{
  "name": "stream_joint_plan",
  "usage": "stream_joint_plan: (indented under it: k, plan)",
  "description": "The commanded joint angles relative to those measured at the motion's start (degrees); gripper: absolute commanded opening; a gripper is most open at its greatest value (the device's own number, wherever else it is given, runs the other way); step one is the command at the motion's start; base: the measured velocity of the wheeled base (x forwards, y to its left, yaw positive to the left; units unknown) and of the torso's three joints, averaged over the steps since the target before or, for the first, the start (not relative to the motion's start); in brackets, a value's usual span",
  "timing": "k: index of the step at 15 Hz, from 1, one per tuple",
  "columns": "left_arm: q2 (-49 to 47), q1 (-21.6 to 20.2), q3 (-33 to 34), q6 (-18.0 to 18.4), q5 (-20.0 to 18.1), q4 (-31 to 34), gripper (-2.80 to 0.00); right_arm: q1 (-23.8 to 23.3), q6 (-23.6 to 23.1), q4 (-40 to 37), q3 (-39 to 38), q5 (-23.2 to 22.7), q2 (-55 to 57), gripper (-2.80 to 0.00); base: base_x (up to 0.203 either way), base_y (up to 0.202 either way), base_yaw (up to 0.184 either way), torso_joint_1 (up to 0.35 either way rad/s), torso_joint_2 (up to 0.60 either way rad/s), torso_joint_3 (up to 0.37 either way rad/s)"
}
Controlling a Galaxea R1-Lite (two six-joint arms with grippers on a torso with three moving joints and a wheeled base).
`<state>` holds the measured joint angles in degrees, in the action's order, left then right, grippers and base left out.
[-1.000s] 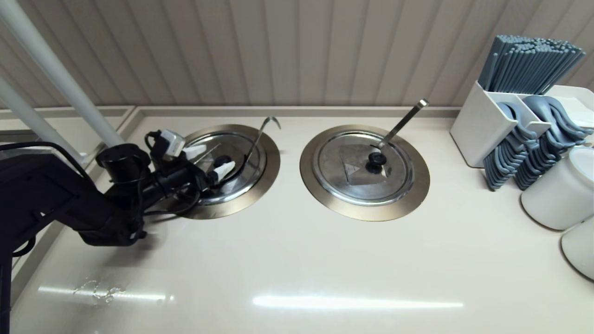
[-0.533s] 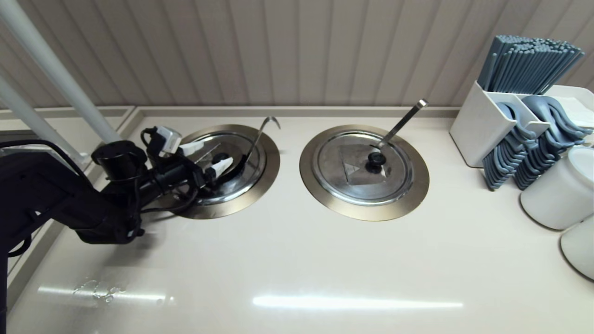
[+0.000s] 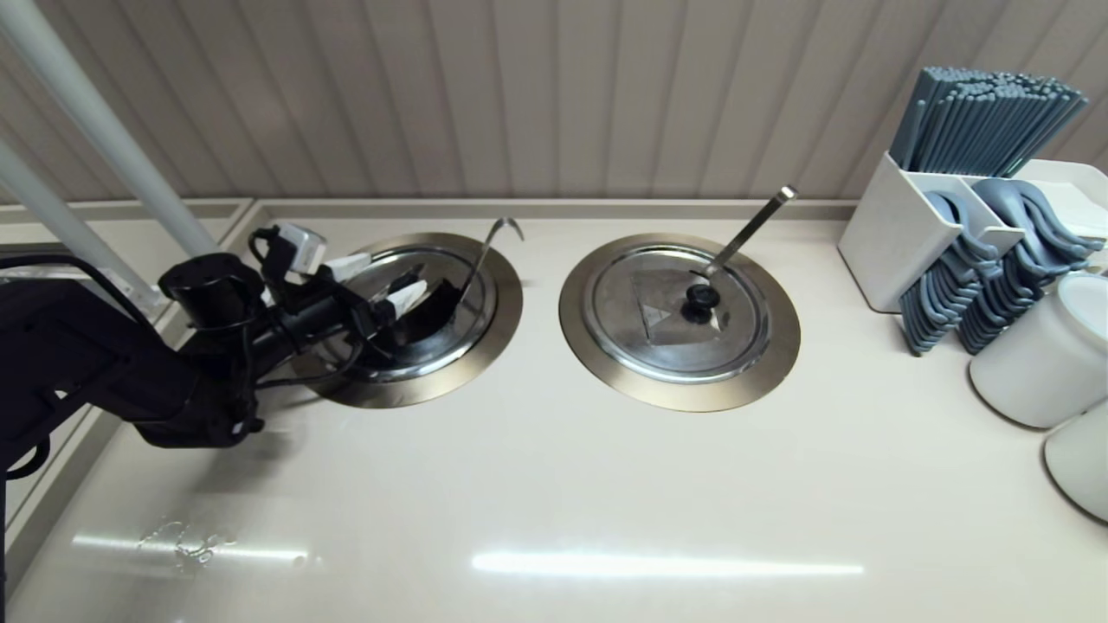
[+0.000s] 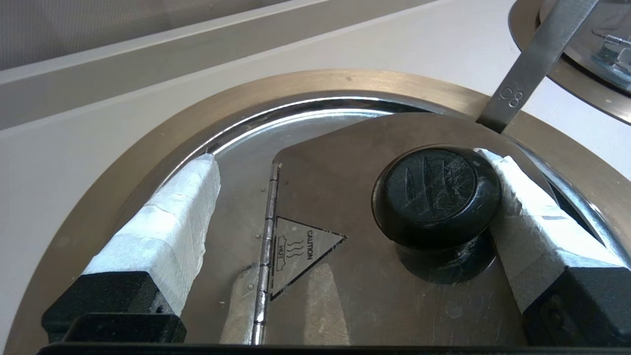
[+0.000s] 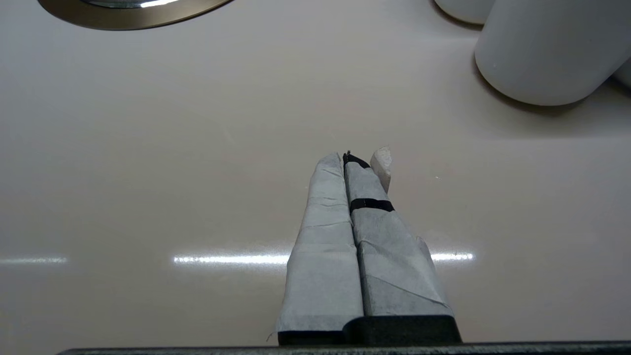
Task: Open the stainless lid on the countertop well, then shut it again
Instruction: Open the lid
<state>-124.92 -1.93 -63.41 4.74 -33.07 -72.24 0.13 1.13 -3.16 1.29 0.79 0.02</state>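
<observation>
The left gripper (image 4: pixel 345 162) is spread wide over the lid (image 4: pixel 345 276), one taped finger (image 4: pixel 522 207) touching the black knob (image 4: pixel 436 197), the other well clear. The hinged flap is tilted up, the well (image 3: pixel 415 318) dark beneath. A ladle (image 3: pixel 485 251) leans beside. The right gripper (image 5: pixel 355 167) is pressed closed above the counter (image 5: pixel 148 172).

l pincer (image 3: pixel 381 281) spread wide over stainless lid (image 3: pixel 433 333), flap tilted up.

Head view looks down over the countertop (image 3: pixel 554 484); wrist views sit close above it.
</observation>
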Motion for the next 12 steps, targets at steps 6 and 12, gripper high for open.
stream_joint_plan:
  k: [6, 12]
  plan:
    - [-0.2, -0.4, -1.1, -0.6, -0.1, -0.3, 0.00, 0.0, 0.0, 0.0, 0.1, 0.0, 0.0, -2.80, 0.000, 0.000, 0.000, 0.000, 0.00, 0.000]
    - [-0.7, -1.1, -3.0, -1.1, 0.0, -0.1, 0.00, 0.0, 0.0, 0.0, 0.1, 0.0, 0.0, -2.80, 0.000, 0.000, 0.000, 0.000, 0.00, 0.000]
